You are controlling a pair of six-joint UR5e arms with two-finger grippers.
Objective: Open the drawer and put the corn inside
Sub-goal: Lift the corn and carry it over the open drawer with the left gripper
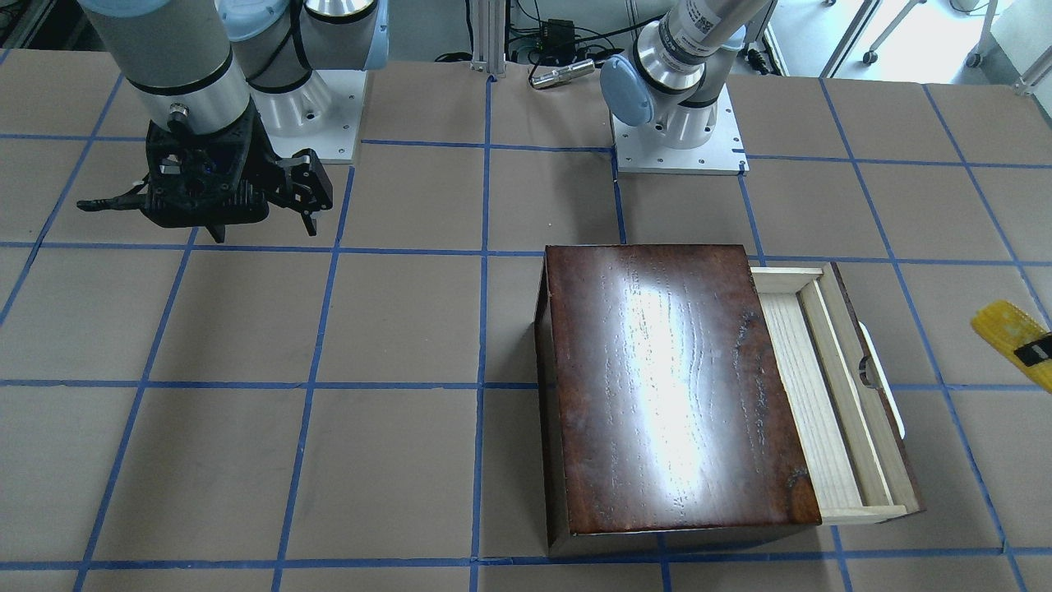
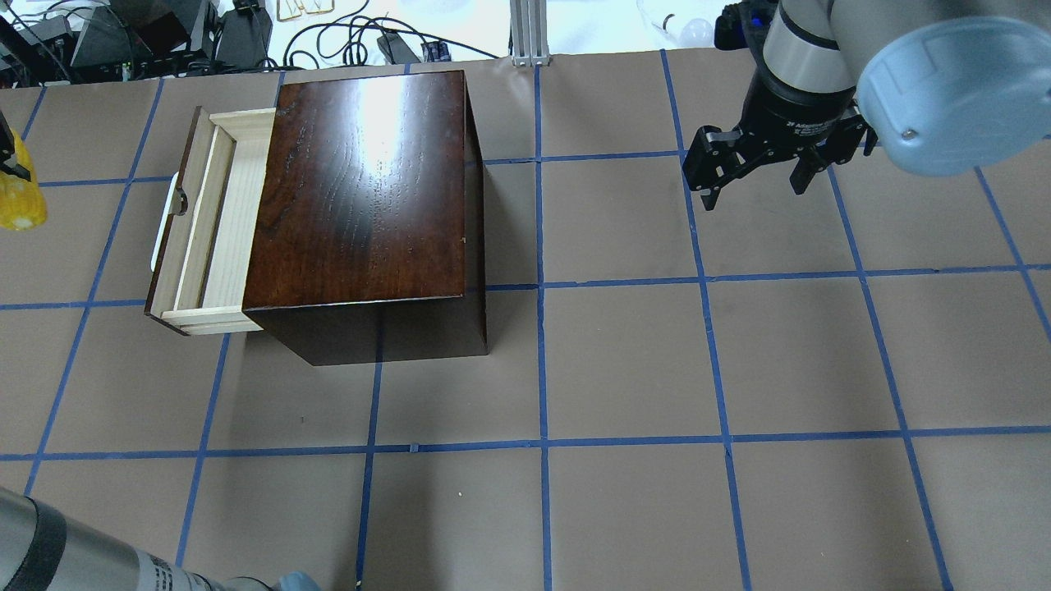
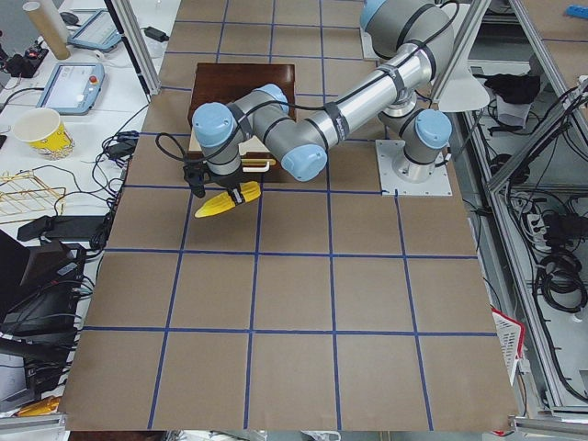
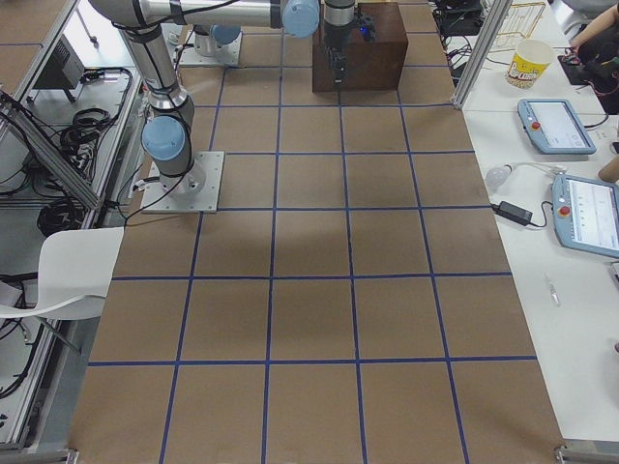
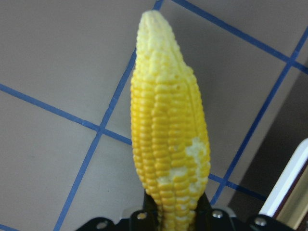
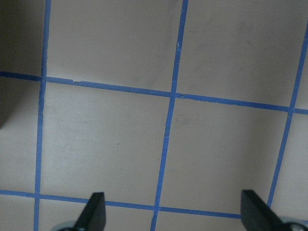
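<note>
Out past the drawer (image 2: 222, 222) and its white handle (image 2: 158, 246), the left hand (image 5: 177, 216) is pinching the corn (image 5: 168, 144) by its fat end. The pointy tip sticks out over the worktop (image 2: 624, 361), so the cob is near the front panel but not over the tray. The drawer sits pulled partway out of the glossy dark box (image 2: 361, 180), pale wood bottom showing. The right hand (image 2: 754, 193) hangs over the taped squares well apart from the box, fingers spread wide.
</note>
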